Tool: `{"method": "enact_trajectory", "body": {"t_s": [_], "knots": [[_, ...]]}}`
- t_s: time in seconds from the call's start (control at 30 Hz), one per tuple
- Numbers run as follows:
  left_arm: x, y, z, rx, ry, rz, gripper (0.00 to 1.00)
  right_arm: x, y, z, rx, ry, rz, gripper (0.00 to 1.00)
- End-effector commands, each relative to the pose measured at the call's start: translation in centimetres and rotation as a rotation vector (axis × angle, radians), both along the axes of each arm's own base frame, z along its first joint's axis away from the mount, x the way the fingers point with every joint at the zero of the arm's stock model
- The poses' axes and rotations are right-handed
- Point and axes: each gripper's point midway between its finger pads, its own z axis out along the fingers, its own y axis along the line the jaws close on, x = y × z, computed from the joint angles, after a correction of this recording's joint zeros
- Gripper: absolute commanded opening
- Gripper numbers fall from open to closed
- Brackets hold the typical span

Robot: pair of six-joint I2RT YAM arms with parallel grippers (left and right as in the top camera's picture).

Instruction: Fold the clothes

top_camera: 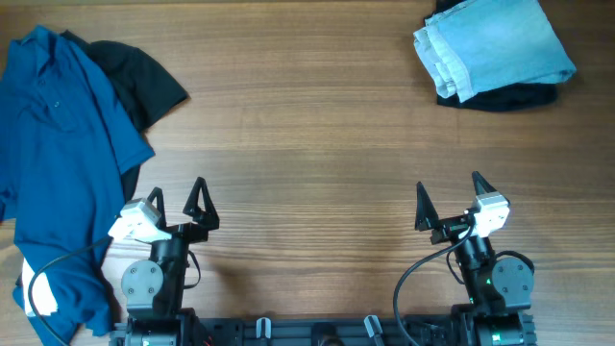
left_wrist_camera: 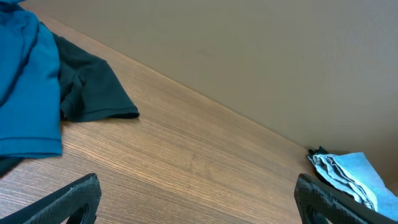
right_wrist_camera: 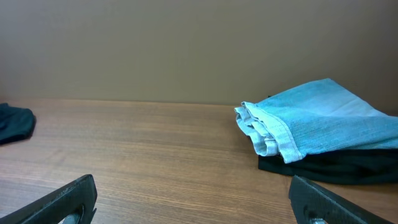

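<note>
Step judged pre-grasp: left gripper (top_camera: 177, 197) and right gripper (top_camera: 449, 187) stand fully spread and empty at 6 o'clock; blue shirt (top_camera: 58, 144) lies rumpled at 9 o'clock, likely needing a left-arm reach to draw it centreward.

I can't read any lettering, label, brand or number in my three views, not even on the clothes (top_camera: 58, 135).
</note>
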Motion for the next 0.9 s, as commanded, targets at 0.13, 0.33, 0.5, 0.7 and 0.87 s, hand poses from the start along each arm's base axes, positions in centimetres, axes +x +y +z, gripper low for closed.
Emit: {"method": "enact_trajectory", "body": {"t_s": [0.13, 0.33, 0.5, 0.7, 0.87], "knots": [[0.01, -0.13, -0.28, -0.005, 0.002, -0.005, 1.00, 0.07, -0.02, -0.30, -0.011, 0.004, -0.003, 1.00], [0.01, -0.13, -0.28, -0.005, 0.002, -0.005, 1.00, 0.07, -0.02, -0.30, -0.011, 0.004, -0.003, 1.00], [0.00, -0.13, -0.26, -0.005, 0.001, -0.005, 1.00, 0.07, -0.02, -0.30, -0.011, 0.004, -0.003, 1.00], [0.01, -0.13, -0.28, -0.005, 0.002, -0.005, 1.00, 0.07, -0.02, -0.30, -0.011, 0.004, -0.003, 1.00], [0.01, 0.01, -0.26, -0.004, 0.001, 0.003, 1.00, 0.16, -0.48, -0.30, -0.037, -0.001, -0.030, 1.00]]}}
